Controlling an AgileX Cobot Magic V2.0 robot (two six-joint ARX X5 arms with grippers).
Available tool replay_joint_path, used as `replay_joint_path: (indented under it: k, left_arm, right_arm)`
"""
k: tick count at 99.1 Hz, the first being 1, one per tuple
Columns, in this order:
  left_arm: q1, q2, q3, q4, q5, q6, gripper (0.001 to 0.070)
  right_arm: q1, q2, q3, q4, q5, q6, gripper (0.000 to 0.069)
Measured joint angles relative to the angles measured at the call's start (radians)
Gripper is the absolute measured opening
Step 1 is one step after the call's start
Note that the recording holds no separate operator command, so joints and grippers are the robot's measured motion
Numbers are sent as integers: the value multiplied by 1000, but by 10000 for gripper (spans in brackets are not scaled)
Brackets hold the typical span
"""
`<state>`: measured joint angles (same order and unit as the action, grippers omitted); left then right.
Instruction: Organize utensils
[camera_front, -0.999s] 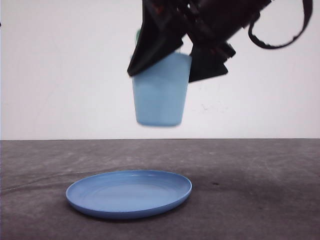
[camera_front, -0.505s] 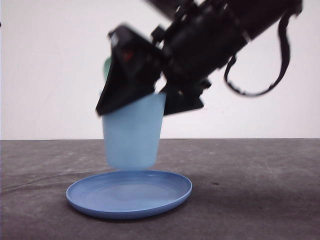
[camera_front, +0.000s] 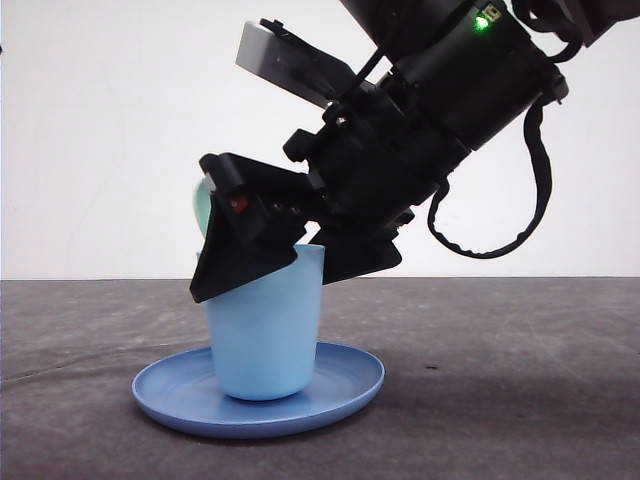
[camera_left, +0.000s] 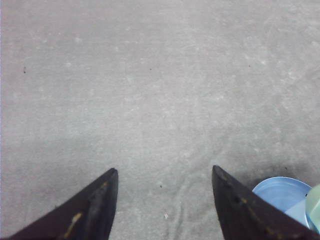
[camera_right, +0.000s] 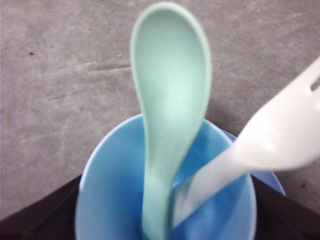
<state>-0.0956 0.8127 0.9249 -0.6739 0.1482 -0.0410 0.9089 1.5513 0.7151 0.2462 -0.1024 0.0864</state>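
Broadly grey and textured, table (camera_front: 520, 400) under a white wall, seen in the front view. Big black right arm (camera_front: 450, 90) slanting down from the upper right, green light lit on its housing, a black cable looping beneath. Right gripper (camera_front: 262, 262) closed around the upper part of the light blue cup (camera_front: 265, 335), one dark finger on either side of the rim. Round blue plate (camera_front: 345, 385) flat on the table, carrying the cup upright, cup base touching the plate surface near its middle. Left gripper (camera_left: 164, 175) in the left wrist view spread wide, nothing between its two dark fingers, bare table below, with an edge of the blue plate just beside one fingertip.

Inside the cup, seen from the right wrist view: mint-green spoon (camera_right: 167, 105) standing handle down, oval bowl up and well above the rim, leaning toward the cup wall. Beside it, white fork (camera_right: 265, 145), handle down in the cup too, head angled out over the rim, tines partly cut off by the frame edge. In the front view, a sliver of the spoon bowl peeking out behind the gripper finger.
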Motion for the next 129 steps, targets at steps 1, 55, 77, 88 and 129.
replay_joint_path:
  k: [1, 55, 77, 88, 129]
  left_arm:
    - [0, 0, 0, 0, 0, 0, 357]
    - [0, 0, 0, -8, 0, 0, 358]
    - [0, 0, 0, -19, 0, 0, 357]
    - [0, 0, 0, -19, 0, 0, 357]
    - [0, 0, 0, -32, 0, 0, 357]
  right_arm:
    - [0, 0, 0, 0, 0, 0, 516]
    - [-48, -104, 0, -235, -2, 16, 680]
    - [-140, -285, 0, -500, -2, 4, 680]
    - [-214, -383, 2, -621, -2, -5, 680]
    - [-587, -615, 11, -888, 2, -7, 680]
